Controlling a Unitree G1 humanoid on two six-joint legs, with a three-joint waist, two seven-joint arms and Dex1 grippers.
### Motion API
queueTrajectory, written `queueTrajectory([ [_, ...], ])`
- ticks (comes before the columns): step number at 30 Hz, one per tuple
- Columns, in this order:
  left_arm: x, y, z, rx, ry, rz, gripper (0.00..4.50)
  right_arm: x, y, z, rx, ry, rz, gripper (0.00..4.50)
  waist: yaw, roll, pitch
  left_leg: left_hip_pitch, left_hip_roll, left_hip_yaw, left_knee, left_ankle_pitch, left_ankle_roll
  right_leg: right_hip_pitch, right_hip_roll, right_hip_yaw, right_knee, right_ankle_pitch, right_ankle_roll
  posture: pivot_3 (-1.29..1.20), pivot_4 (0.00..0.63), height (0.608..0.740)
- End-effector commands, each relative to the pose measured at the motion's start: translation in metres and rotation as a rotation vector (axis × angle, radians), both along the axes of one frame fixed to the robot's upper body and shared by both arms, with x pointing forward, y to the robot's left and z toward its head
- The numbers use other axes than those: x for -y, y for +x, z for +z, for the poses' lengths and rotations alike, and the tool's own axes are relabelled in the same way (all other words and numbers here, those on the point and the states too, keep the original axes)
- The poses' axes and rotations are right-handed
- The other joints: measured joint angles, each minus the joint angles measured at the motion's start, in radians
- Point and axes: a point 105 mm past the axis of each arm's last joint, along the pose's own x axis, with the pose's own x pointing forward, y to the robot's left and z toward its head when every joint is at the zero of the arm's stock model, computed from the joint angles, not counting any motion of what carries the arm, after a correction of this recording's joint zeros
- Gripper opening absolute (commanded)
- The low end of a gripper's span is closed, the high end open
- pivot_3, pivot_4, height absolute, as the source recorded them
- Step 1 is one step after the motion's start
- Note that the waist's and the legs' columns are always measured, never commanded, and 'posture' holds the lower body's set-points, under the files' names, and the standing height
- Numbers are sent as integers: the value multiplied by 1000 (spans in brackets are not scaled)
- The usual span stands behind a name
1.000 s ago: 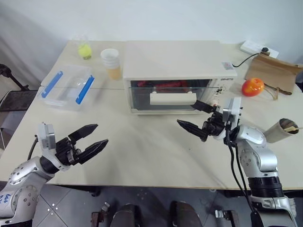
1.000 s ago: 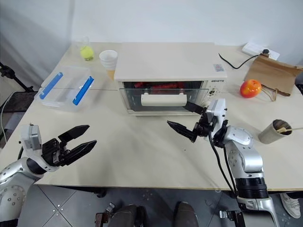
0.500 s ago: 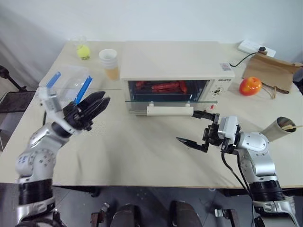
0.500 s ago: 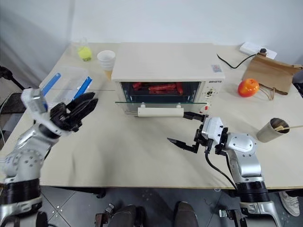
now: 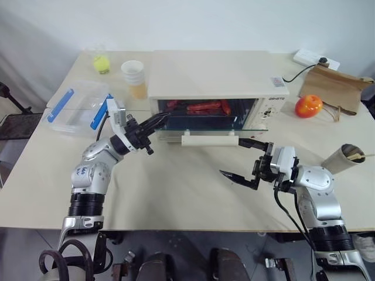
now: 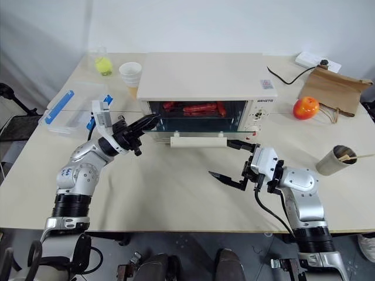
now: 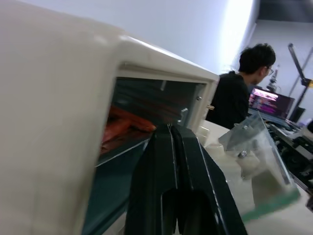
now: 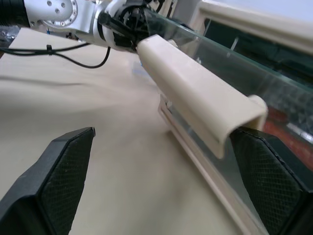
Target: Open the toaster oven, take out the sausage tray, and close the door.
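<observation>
The cream-white toaster oven (image 5: 214, 73) stands mid-table with its glass door (image 5: 202, 124) swung down and open, the cream bar handle (image 5: 210, 138) facing me. Reddish sausages (image 5: 199, 107) lie inside the cavity; the sausage tray under them is hard to make out. My left gripper (image 5: 163, 117) is shut with nothing in it, its tips at the left edge of the oven mouth, just over the door glass. In the left wrist view the closed fingers (image 7: 171, 161) point at the sausages (image 7: 122, 128). My right gripper (image 5: 243, 159) stands open at the handle's right end (image 8: 195, 93), one finger hooked behind it.
A clear plastic box with blue clips (image 5: 76, 108) lies at the left, stacked paper cups (image 5: 133, 73) and a glass (image 5: 101, 61) behind it. To the right are an orange fruit (image 5: 310, 105), a brown paper bag (image 5: 337, 88) and a paper cup with sticks (image 5: 345, 157). A person (image 7: 239, 98) sits beyond the table.
The door has dropped further open. My left arm swung forward from the near left table edge to the oven mouth and its fingers closed. My right gripper sank slightly with the handle.
</observation>
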Motion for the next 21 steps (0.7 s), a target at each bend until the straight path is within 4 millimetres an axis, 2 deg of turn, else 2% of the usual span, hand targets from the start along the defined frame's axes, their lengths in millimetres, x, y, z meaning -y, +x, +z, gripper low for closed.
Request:
queueTrajectory([
  [1,4,-8,-10,28,85,-63,41,37,-14,4,-14,9,-172,4500,16,0,0,0,0,0,0,0,0,0,0,0,0,0,0,0,150,740],
  [2,5,-11,-15,30,109,-78,41,52,-22,-2,-45,-7,-237,4500,27,0,0,0,0,-1,0,0,0,0,0,0,1,0,0,0,150,740],
  [4,4,-12,-21,32,137,-82,41,70,-35,-8,-85,-36,-311,4500,34,0,0,-2,-1,-1,1,-1,1,0,-1,-1,0,0,0,0,150,740],
  [7,4,-13,-33,24,171,-72,41,90,-49,-7,-106,-65,-411,4500,38,-1,0,-2,0,0,5,-1,2,1,-1,0,-2,0,0,0,150,740],
  [11,4,-17,-54,31,261,-70,41,105,-57,2,-80,-96,-477,4500,29,-1,0,-1,1,2,6,-1,3,2,0,1,-4,0,0,0,150,740],
  [15,4,-17,-74,37,346,-49,41,102,-51,17,-3,-90,-485,4500,22,-1,0,0,1,2,6,-1,3,2,-1,2,-3,0,0,0,150,740],
  [21,0,-17,-88,53,391,12,41,76,-31,31,106,-92,-441,4500,23,-1,0,-1,1,2,6,-1,3,1,-1,3,0,0,0,0,150,740],
])
